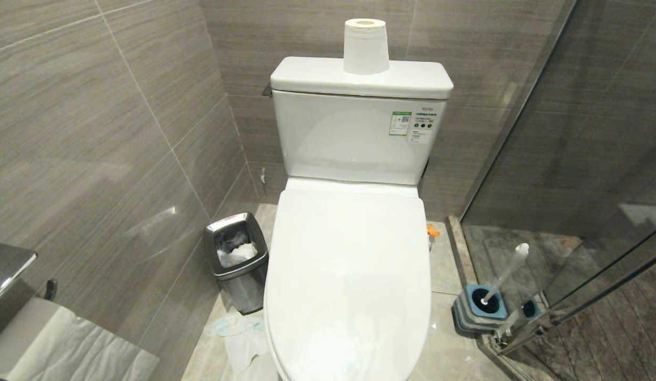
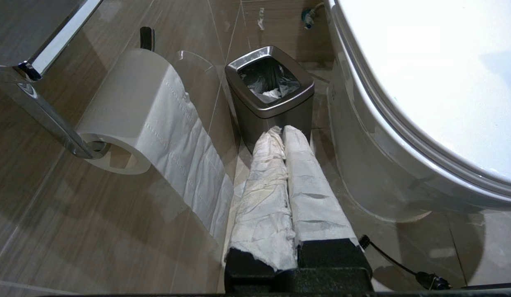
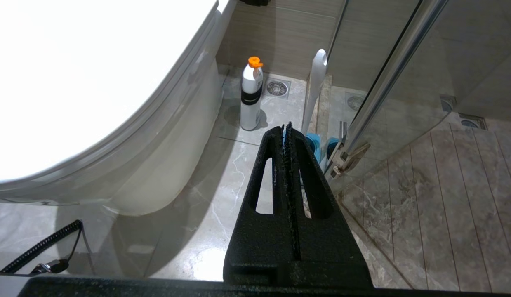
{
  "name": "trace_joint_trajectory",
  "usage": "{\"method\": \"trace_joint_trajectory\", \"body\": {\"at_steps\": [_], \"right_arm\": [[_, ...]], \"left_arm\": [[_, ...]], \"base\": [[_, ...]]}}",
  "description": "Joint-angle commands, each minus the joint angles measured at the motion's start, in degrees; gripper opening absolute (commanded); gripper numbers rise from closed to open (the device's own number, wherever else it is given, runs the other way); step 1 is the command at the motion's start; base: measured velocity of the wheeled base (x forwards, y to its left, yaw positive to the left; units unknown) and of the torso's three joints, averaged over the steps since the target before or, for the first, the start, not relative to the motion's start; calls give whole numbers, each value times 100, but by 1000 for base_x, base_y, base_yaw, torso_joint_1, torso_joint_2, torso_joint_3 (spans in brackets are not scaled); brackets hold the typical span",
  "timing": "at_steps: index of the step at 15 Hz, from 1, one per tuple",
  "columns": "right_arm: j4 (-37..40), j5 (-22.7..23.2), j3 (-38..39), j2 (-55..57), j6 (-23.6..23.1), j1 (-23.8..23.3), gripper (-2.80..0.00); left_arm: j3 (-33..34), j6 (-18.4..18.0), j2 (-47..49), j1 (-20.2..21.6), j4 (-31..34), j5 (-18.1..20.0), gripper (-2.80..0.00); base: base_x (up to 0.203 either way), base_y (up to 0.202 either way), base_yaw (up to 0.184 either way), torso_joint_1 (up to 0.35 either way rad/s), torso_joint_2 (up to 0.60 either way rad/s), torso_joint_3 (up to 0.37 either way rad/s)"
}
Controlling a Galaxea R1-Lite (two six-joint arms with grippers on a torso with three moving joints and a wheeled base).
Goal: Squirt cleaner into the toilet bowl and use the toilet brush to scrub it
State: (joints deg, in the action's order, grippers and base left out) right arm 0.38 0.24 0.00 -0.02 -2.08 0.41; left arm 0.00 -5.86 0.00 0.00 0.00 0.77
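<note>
Here the glossy white ceramic toilet bowl (image 1: 349, 275) has its lid down. The slim whitish-grey toilet brush (image 1: 505, 275) leans in its square blue-topped holder (image 1: 478, 309) on the floor beside the glass shower door. A white bottle with an orange cap (image 3: 251, 97) stands near the bowl's base. The left hand (image 2: 282, 132), its fingers wrapped in white paper, is pressed together near the square steel waste bin (image 2: 269, 93); the black right hand (image 3: 286, 128) is likewise closed and empty.
</note>
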Motion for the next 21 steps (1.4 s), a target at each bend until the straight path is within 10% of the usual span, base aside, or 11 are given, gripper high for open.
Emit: {"method": "trace_joint_trajectory", "body": {"at_steps": [1, 21], "right_arm": [[-3, 2, 6, 2, -2, 2, -280], [-3, 2, 2, 2, -2, 2, -280]], "left_arm": [[0, -2, 9, 0, 0, 2, -280], [0, -2, 9, 0, 0, 2, -280]], "base": [[0, 0, 0, 0, 0, 0], [0, 0, 0, 0, 0, 0]]}}
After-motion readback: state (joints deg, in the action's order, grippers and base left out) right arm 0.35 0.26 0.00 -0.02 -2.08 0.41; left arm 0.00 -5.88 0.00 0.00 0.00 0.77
